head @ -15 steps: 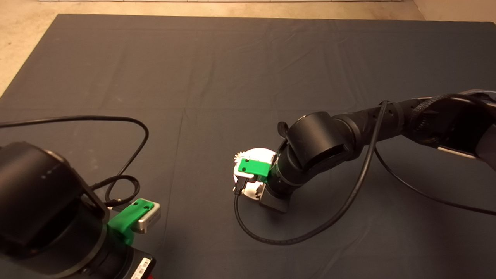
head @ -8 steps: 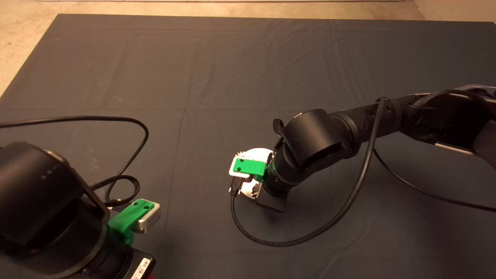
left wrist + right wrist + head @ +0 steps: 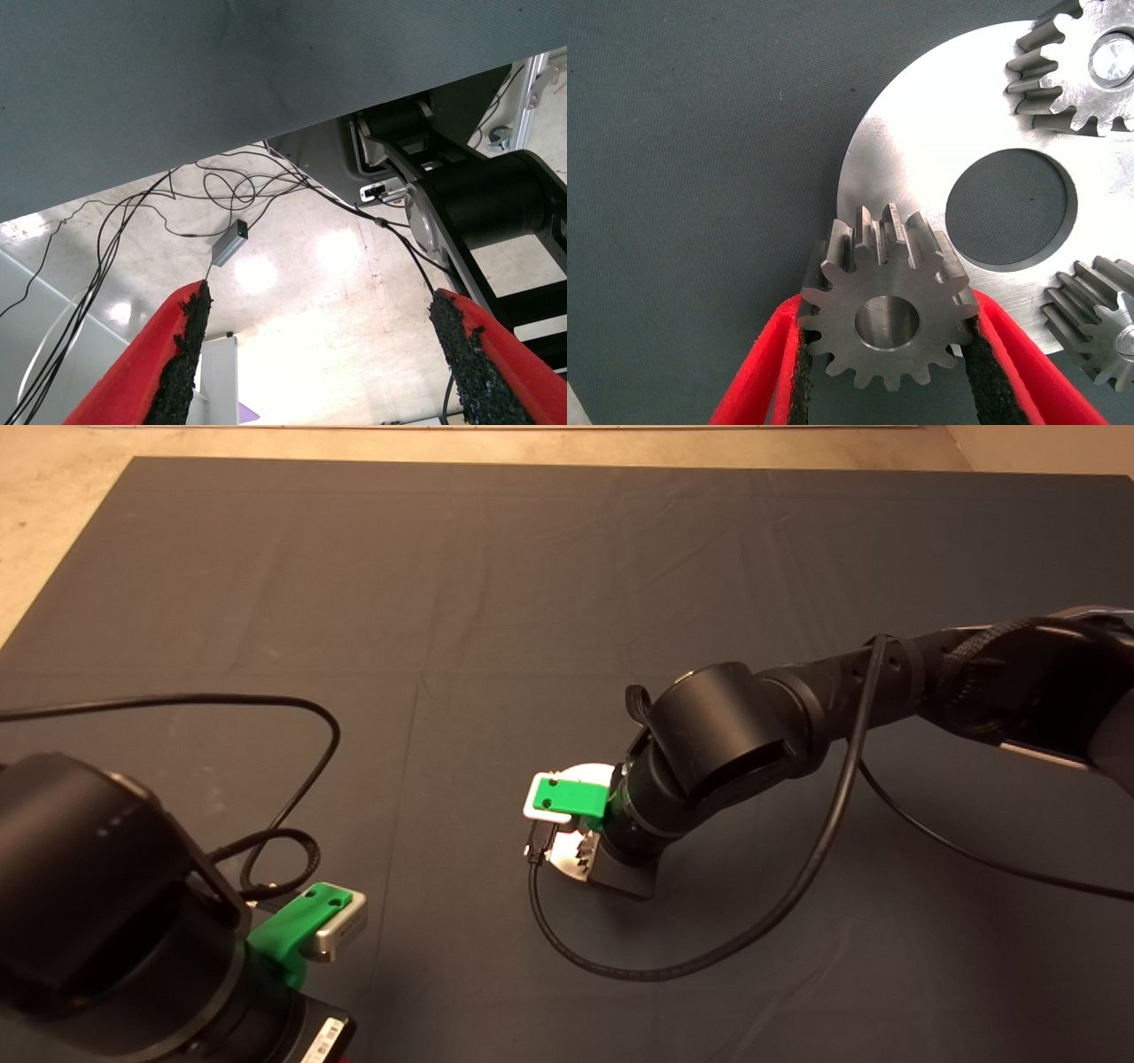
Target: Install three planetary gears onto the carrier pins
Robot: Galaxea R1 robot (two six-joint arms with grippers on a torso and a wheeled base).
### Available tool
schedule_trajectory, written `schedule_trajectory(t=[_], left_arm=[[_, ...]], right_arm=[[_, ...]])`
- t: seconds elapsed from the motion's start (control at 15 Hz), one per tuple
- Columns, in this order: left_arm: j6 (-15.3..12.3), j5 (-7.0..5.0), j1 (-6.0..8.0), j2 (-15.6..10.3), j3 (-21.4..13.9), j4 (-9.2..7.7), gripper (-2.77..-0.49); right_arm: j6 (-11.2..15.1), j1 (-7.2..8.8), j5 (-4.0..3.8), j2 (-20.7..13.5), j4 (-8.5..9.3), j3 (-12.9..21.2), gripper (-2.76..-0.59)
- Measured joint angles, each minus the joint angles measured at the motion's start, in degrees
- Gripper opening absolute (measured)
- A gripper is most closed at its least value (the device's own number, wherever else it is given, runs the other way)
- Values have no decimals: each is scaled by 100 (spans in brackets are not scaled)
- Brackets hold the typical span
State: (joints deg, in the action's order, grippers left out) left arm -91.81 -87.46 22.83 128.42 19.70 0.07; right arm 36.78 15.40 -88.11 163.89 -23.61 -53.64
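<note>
In the right wrist view my right gripper [image 3: 888,320] is shut on a silvery planetary gear [image 3: 886,310], its centre hole facing the camera. It hangs over the rim of the white disc [image 3: 921,150], which has a round central hole. Two more gears sit on carrier pins: one [image 3: 1054,75] around a bright pin [image 3: 1112,60], the other [image 3: 1090,314] around a pin [image 3: 1127,341]. A third pin is hidden. From above, the right arm [image 3: 709,753] covers most of the disc [image 3: 592,771]. My left gripper [image 3: 319,301] is open and parked at the mat's lower left [image 3: 310,921].
A black cable [image 3: 620,970] loops over the mat in front of the disc, and another cable [image 3: 292,717] curls near the left arm. The left wrist view shows the mat's edge, floor cables and a black frame [image 3: 478,204].
The right gripper has moved slightly left over the disc with the gear still in it. The gear seen at the disc's far-left rim is now covered. The left arm has not moved.
</note>
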Motion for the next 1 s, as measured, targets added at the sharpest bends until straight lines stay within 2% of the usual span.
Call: schedule_trajectory(t=[0.67,1.0], left_arm=[[0,0,-1,-2,0,0,-151],[0,0,-44,0,0,2,-151]], right_arm=[[-100,-11,0,-88,-2,0,-232],[-170,-51,2,-88,-2,-13,-232]])
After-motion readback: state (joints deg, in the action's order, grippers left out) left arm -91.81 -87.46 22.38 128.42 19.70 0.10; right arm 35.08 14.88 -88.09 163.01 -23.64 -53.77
